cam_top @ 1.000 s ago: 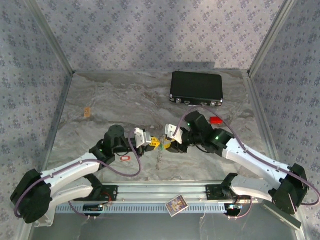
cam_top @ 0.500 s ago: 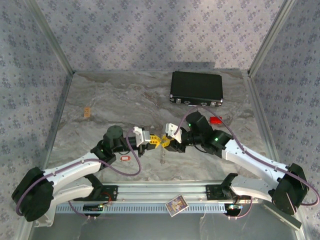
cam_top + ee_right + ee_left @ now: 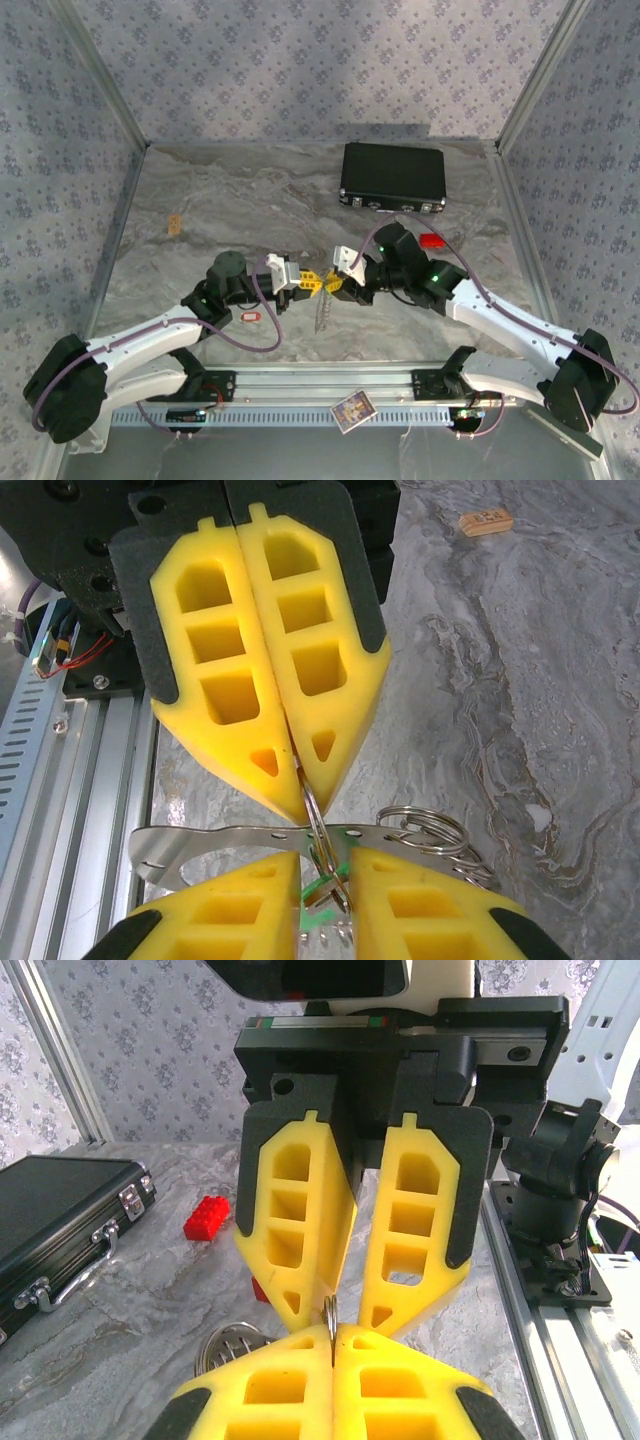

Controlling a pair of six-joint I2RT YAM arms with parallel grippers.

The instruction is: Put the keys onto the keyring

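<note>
Found the left gripper (image 3: 310,285) and the right gripper (image 3: 333,284) met tip to tip above the tabletop (image 3: 250,200), just inside the middle of its near edge. Noted the left gripper clenched on the thin edge of the keyring (image 3: 312,815), with a short silvery run hanging below toward the tabletop. Noted the right gripper held against the left over the last second, with its jaws narrowed in that time. Recorded those jaws as not fully closed: a slim gap seen from both wrists, straddling the ring wire and the green tag of the green-and-white key (image 3: 320,892). Unable to confirm a firm pinch on either. Logged a flat perforated metal strip (image 3: 200,845) and a cluster of small rings (image 3: 425,830) beside that gap, attachment undetermined. Located the red-tag key (image 3: 250,316) lying loose on the tabletop close to the near edge, left of middle, beside the left arm (image 3: 140,340) and well apart from the keyring. Judged the closing as a threading or handover grip at the ring for the green-and-white key. Counted the red-tag key as not yet started. Flagged a risk of slip, given thin wire between soft pads.
</note>
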